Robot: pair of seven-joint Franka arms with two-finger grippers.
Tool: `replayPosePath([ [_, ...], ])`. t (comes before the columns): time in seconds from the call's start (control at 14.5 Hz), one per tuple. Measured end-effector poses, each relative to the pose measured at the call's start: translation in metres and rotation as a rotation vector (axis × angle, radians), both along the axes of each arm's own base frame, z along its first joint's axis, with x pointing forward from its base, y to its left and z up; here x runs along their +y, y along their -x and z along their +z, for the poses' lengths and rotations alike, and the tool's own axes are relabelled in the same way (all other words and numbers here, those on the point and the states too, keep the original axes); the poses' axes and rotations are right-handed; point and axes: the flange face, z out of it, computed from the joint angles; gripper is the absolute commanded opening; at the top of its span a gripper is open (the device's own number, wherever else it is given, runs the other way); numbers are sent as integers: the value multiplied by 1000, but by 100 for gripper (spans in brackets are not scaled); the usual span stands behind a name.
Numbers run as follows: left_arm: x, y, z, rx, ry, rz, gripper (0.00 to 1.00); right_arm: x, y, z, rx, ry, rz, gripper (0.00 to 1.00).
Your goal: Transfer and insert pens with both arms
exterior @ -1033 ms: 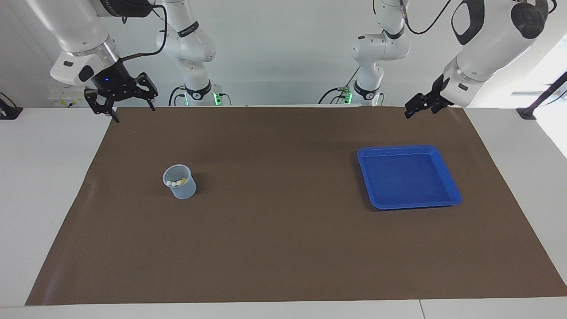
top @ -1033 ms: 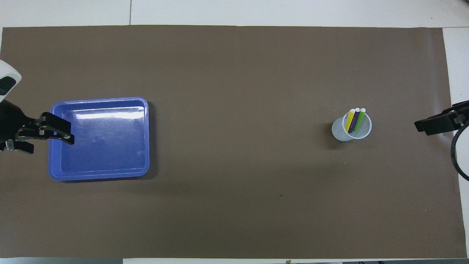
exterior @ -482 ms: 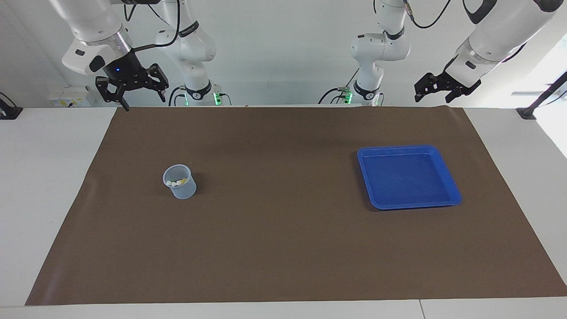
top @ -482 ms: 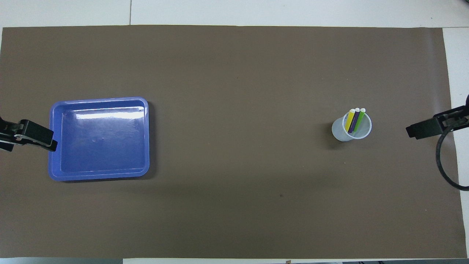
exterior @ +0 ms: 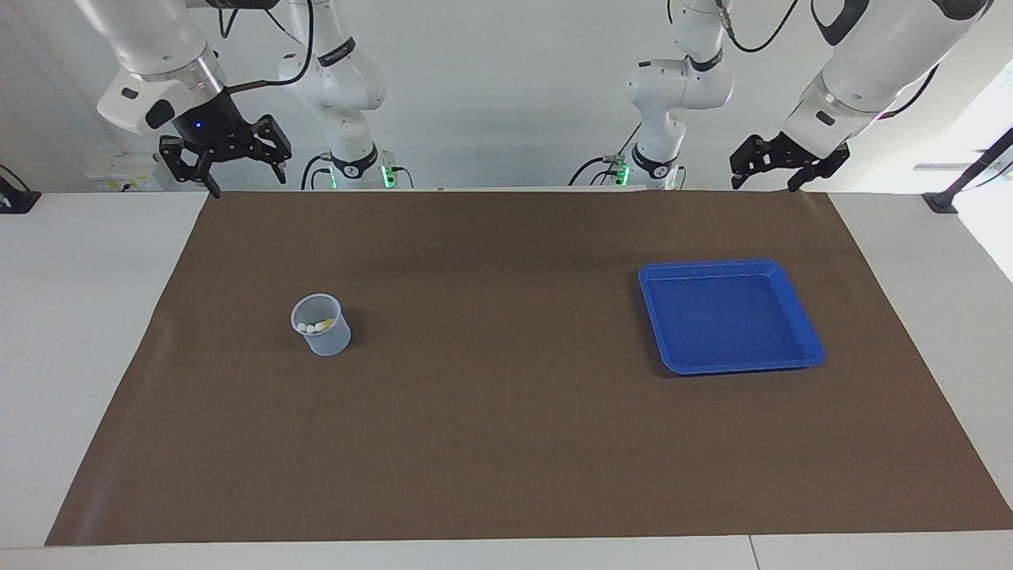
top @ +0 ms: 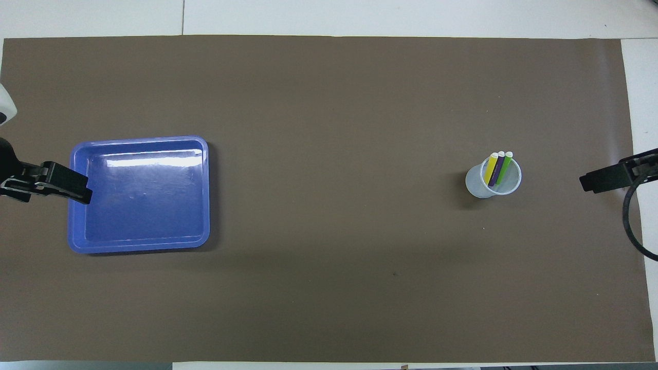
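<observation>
step: pens all in cup, done | left gripper open, right gripper open, both raised clear | next: none

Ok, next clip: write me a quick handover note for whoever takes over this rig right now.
Left gripper: open, holding nothing, raised over the outer side of the blue tray, at the left arm's end.
Right gripper: open, holding nothing, raised at the mat's edge at the right arm's end.
Yellow pen, purple pen and green pen: all standing in the clear cup toward the right arm's end.
Blue tray: nothing in it, toward the left arm's end.
Done: all three pens inserted. Left: nothing visible.
</observation>
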Motion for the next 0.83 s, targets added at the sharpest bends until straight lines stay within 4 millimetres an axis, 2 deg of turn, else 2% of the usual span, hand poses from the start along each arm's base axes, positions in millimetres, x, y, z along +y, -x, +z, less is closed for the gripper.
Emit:
replayPosePath([
  [0.21,-1,0,2,-4,0,-2,100,-24,0,-1,0,0,-47,100],
  [0.34,-1,1,7,-13,2,-2,100,-27,0,-1,1,0,-51,100],
  [0.62,-1,9,22,-41,6,-4,100,-12,0,0,3,46,-16,100],
  [0.83,-1,9,22,-49,7,-4,100,4,2,2,9,91,5,100],
])
